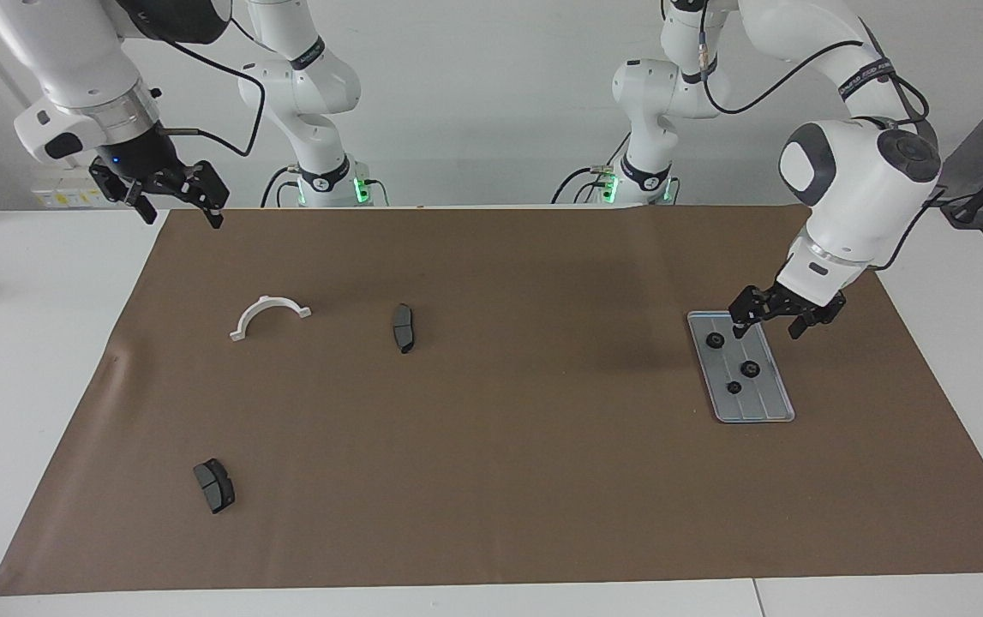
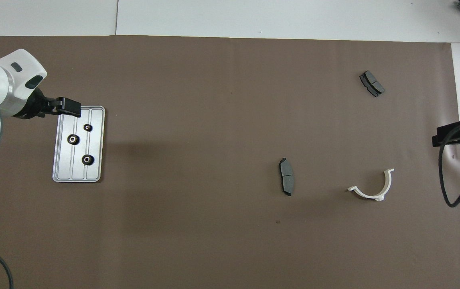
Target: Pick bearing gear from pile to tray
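Black bearing gears [image 1: 749,368], three, lie flat in the tray [image 1: 778,410] under the left gripper [image 1: 768,327], whose fingers stand released and empty. Tray's long axis runs toward and away from the robots. Right gripper [image 1: 178,208] waits, spread, over the mat's edge.

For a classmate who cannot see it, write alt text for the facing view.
Three black gears lie in a silver tray at the left arm's end of a brown mat, with the open left gripper over the tray. A white half-ring bracket and two grey pads lie toward the right arm's end, where the open right gripper waits.
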`<action>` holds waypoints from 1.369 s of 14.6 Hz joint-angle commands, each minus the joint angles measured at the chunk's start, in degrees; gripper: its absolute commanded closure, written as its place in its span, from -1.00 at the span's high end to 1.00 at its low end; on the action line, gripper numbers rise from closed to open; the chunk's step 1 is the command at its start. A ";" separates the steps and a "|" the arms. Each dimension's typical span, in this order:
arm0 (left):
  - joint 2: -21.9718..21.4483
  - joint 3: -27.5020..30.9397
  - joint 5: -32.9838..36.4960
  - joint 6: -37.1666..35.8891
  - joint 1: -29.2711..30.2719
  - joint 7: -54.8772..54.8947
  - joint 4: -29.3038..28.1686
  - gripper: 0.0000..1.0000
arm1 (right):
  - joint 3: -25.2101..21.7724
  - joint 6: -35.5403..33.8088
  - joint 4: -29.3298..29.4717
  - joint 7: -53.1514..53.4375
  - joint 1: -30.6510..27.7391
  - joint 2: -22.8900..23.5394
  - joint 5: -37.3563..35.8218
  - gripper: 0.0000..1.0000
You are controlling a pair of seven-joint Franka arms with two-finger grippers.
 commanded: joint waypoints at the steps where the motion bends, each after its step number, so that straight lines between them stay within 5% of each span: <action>1: -0.34 -0.09 0.67 -0.38 0.99 1.11 0.06 1.00 | 0.26 0.46 -1.53 0.82 -0.16 -1.41 0.45 1.00; 20: -1.93 -1.22 5.50 -7.31 3.44 0.85 7.44 1.00 | 0.26 0.46 -1.44 0.82 -0.16 -1.41 0.45 1.00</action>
